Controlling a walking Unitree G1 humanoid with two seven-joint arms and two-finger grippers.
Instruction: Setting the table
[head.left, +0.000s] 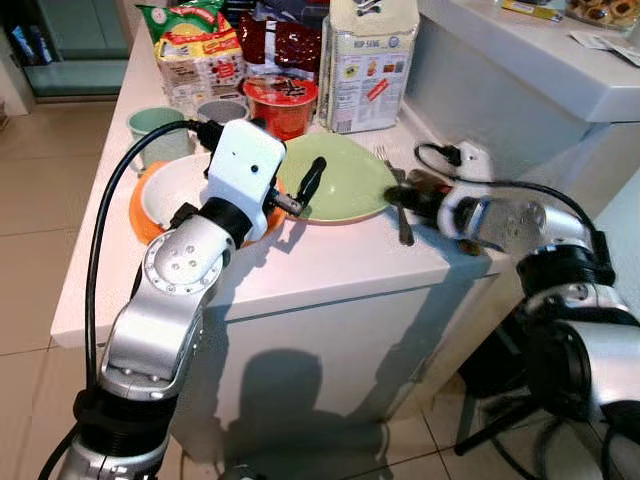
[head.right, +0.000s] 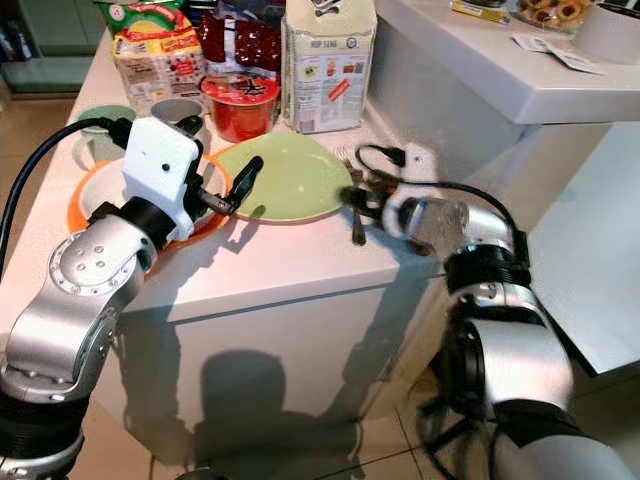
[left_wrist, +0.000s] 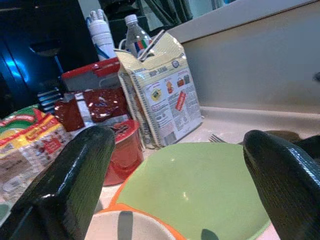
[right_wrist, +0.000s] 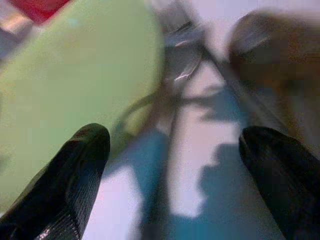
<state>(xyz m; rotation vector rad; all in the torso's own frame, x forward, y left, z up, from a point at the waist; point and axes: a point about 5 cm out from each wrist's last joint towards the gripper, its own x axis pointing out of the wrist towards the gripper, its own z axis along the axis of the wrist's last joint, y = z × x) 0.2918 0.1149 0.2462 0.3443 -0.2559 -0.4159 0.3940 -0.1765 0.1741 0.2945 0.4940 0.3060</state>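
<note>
A round, smooth pale-green plate (head.left: 345, 180) lies flat at the centre of the left eye view, on a white counter (head.left: 330, 262) whose glossy top juts out over a plain white cabinet, with beige floor tiles in the lower left. Touching the plate's right rim lies a slim metal fork (head.left: 400, 205), blurred in the right wrist view, so its tines are hard to read. The right gripper (right_wrist: 175, 165) is down at the counter top beside the fork, fingers spread wide. The left gripper (left_wrist: 175, 180), jaws likewise parted, sits over an orange-rimmed white bowl (head.left: 170, 195) left of the plate. Behind stand a red cup (head.left: 281, 104), a paper carton (head.left: 370, 65) and crinkly snack bags (head.left: 195, 50).
</note>
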